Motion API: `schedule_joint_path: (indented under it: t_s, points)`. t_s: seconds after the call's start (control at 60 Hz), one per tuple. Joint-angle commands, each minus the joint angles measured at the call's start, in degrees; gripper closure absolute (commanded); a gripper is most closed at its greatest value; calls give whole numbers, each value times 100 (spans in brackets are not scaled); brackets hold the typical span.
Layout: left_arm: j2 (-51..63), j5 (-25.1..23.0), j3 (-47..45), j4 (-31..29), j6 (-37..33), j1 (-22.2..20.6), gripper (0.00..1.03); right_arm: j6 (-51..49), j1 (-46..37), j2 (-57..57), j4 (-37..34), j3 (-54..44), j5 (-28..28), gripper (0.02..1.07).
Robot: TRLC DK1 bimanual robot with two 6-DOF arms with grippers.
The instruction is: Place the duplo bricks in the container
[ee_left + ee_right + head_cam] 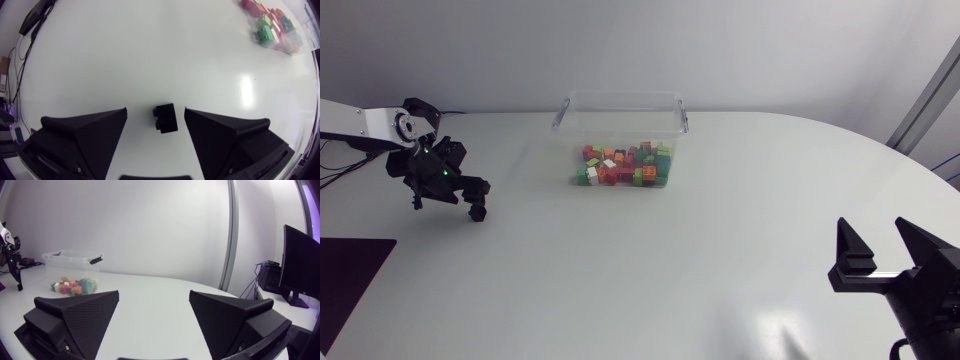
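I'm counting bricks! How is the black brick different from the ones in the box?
The black brick is black; the container bricks are red, green, orange. The black brick lies on the table between the left gripper's open jaws; the container bricks are piled inside the container. Both are duplo bricks.

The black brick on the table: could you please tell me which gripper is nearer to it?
Left. The left gripper has the black brick between its open fingers, touching neither; the right gripper is far off, by the opposite edge of the table.
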State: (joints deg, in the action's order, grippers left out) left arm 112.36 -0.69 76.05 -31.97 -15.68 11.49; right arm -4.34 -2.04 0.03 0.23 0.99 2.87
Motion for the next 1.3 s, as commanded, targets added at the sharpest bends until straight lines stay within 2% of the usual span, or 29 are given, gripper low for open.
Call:
schedule_joint_path:
  t_s: [0.0, 0.217, 0.367, 0.45, 0.617, 0.8, 0.967, 1.0, 1.067, 1.283]
  points:
    - [85, 51, -240, 59, 285, -59, 38, -67, -15, -38, 47, -117, 29, 6]
    - [313, 51, -240, 120, 417, -173, 39, -67, -15, -38, 47, -126, 29, 6]
    - [463, 95, -214, 173, 505, -217, 64, -67, -15, -38, 47, -126, 29, 6]
    - [471, 122, -214, 191, 514, -226, 64, -67, -15, -38, 47, -117, 29, 6]
    - [428, 148, -345, 270, 478, -235, 76, -76, -15, -38, 47, -117, 29, 6]
    - [41, 148, -653, 340, 338, -340, 79, -76, -15, -38, 56, -117, 29, 6]
    - [-1313, -98, -1057, 323, 118, -779, 79, -76, -15, -38, 47, -117, 29, 6]
    - [-1735, -344, -1048, 235, 4, -973, 79, -76, -15, -38, 47, -117, 29, 6]
    - [-2174, -494, -943, 129, -102, -1245, 79, -76, -15, -38, 47, -117, 29, 6]
    - [-2148, -749, -108, -20, -225, -1975, 79, -67, -15, -38, 47, -117, 29, 6]
